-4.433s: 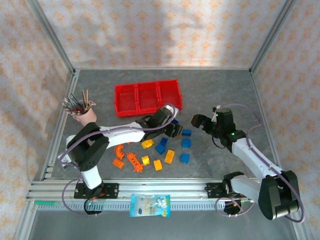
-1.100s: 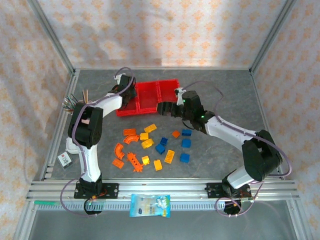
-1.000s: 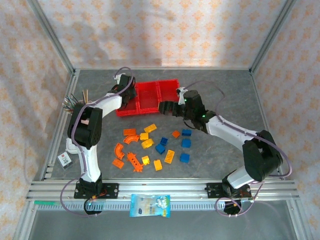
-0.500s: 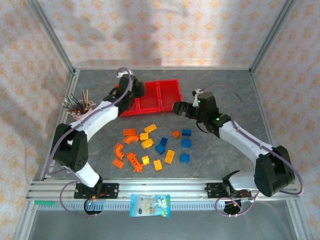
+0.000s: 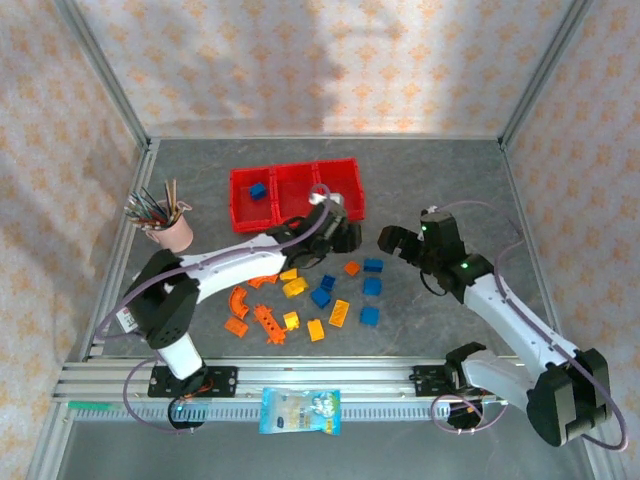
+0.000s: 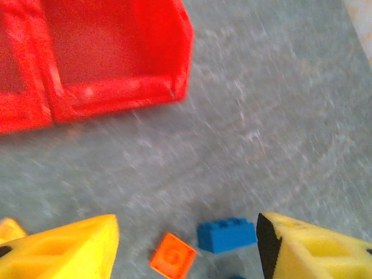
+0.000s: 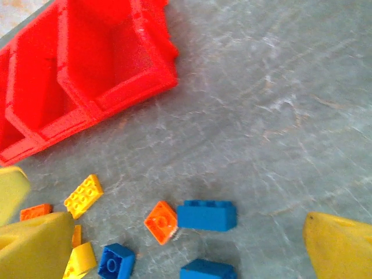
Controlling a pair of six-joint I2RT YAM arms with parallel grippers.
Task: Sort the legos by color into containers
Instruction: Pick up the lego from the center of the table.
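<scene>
My left fingers [image 5: 341, 236] hung spread and empty just in front of the right-hand end of the containers [image 5: 236, 200]. My right fingers [image 5: 390, 241] hung close beside them, likewise spread with nothing between. Both sat over the far edge of the scatter, I judged, because the nearest pickings lay there. In my left wrist view a blue brick [image 6: 226, 234] and a small orange tile [image 6: 172, 256] lay on the desk [image 5: 450, 180] just under the gap of the fingers. My right wrist view framed what looked like the same pair between its own tips. A lone blue piece [image 5: 258, 190] lay in the leftmost bin, so I took that bin to be for blue; the rightmost bin looked bare inside. The rest of the legos [image 5: 339, 313] lay loose on the desk, none touching the bins. With both arms crowding one spot, I reckoned only one should go down for the blue brick, lest we knock each other.
</scene>
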